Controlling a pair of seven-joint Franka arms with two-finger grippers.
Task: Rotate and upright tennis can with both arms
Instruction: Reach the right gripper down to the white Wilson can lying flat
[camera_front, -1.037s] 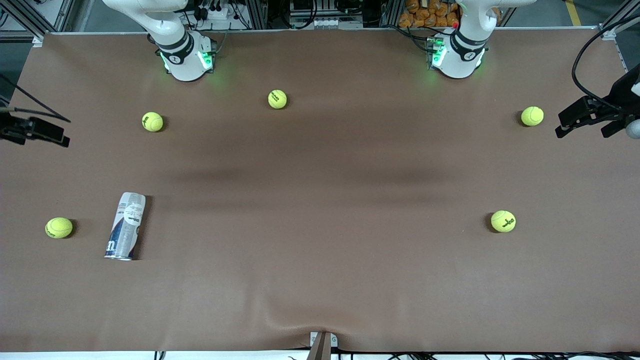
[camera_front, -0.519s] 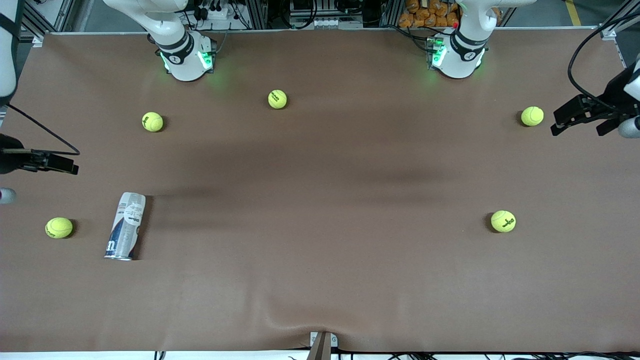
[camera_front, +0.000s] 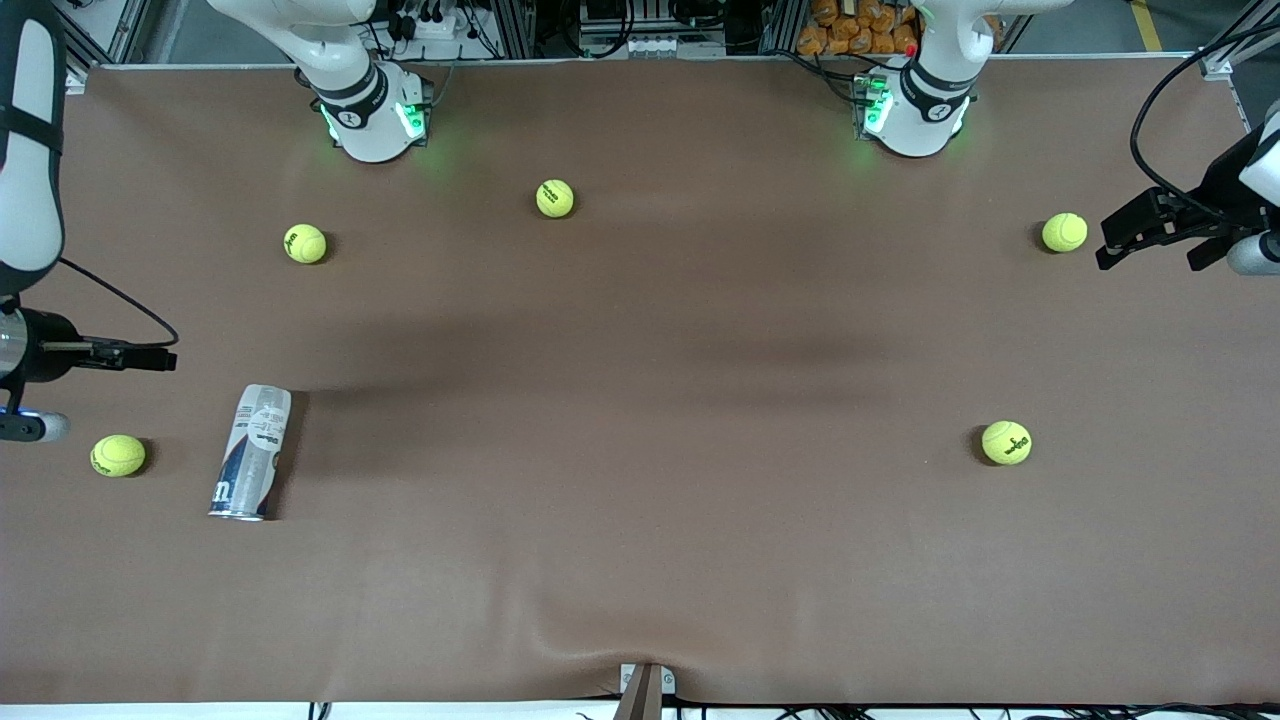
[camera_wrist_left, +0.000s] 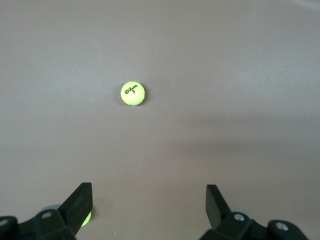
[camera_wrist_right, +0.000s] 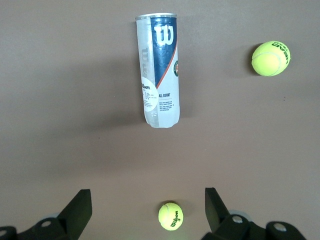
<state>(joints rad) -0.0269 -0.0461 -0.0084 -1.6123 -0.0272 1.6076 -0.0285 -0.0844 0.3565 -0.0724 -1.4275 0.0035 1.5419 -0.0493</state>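
Tennis can (camera_front: 252, 452) lies flat; right gripper (camera_wrist_right: 145, 212), wide, should straddle it from 12 o'clock; left gripper (camera_wrist_left: 149, 210), wide, waits.

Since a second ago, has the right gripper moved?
Yes. The right gripper has shifted nearer the front camera, toward the lying tennis can, which stayed put.

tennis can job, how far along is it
Nothing looks done: the tennis can lies on its side on the table, untouched. In hand: the right gripper hangs with open jaws above the table beside the can; the left gripper, also open, waits by a tennis ball. Left: grasp, rotate, stand upright.
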